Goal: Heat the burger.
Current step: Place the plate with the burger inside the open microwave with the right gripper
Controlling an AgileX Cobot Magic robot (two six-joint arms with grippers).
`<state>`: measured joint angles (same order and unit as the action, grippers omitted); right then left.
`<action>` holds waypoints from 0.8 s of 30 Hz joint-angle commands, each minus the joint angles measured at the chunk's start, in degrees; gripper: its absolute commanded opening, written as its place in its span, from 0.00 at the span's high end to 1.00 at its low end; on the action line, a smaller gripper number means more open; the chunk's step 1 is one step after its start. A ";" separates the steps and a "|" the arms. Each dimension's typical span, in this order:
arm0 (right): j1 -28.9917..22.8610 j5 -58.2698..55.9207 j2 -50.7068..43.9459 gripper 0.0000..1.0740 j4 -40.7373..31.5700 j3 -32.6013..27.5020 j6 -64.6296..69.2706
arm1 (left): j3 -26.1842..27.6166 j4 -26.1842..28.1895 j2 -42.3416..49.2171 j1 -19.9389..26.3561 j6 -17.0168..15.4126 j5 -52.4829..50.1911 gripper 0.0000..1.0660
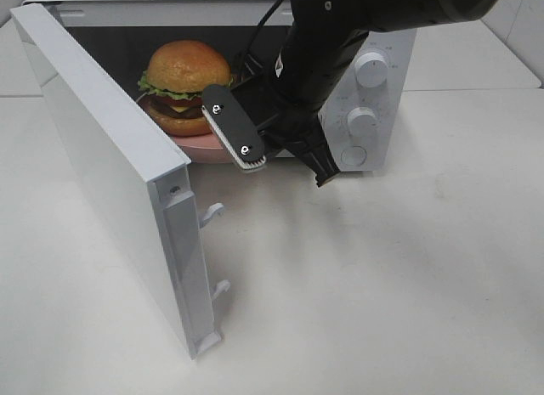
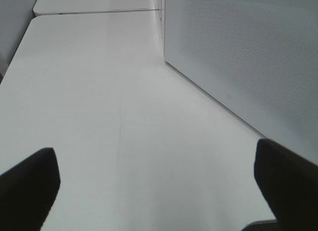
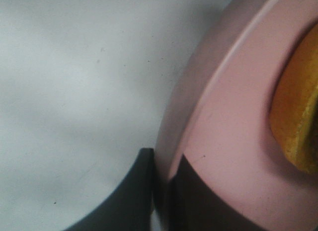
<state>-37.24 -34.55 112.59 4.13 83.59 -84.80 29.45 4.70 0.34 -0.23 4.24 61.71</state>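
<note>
The burger (image 1: 185,85), with a golden bun, lettuce and a dark patty, sits on a round pink plate (image 1: 200,147) in the mouth of the open white microwave (image 1: 387,98). My right gripper (image 1: 254,160) reaches in from the right and is shut on the plate's near rim. The right wrist view shows its dark fingers (image 3: 141,191) pinching the pink plate (image 3: 233,116), with the burger's bun (image 3: 298,107) at the picture's edge. My left gripper (image 2: 159,191) is open over bare table with nothing between its fingers. It does not show in the exterior view.
The microwave door (image 1: 102,157) stands swung out to the left, with latch hooks (image 1: 212,212) on its inner edge. Two knobs (image 1: 371,68) sit on the front panel at the right. A white perforated panel of the microwave (image 2: 248,67) stands beside my left gripper.
</note>
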 commanded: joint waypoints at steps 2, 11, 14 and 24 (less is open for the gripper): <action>0.34 1.49 1.20 1.00 2.29 3.50 2.41 | 0.00 -0.06 1.20 -0.06 -0.17 -0.52 0.06; 0.34 1.43 3.38 1.00 3.15 6.76 4.01 | 0.00 -0.06 0.80 -0.06 -0.17 -0.52 0.06; 0.34 1.32 4.70 1.00 3.44 8.54 5.56 | 0.00 -0.06 0.80 -0.06 -0.17 -0.52 0.06; 0.34 -0.06 9.51 0.99 4.41 15.87 7.45 | 0.00 -0.06 0.80 -0.06 -0.11 -0.52 0.06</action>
<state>-37.13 -37.24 122.84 7.96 98.32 -78.21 29.45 4.70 0.34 -0.23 4.24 61.71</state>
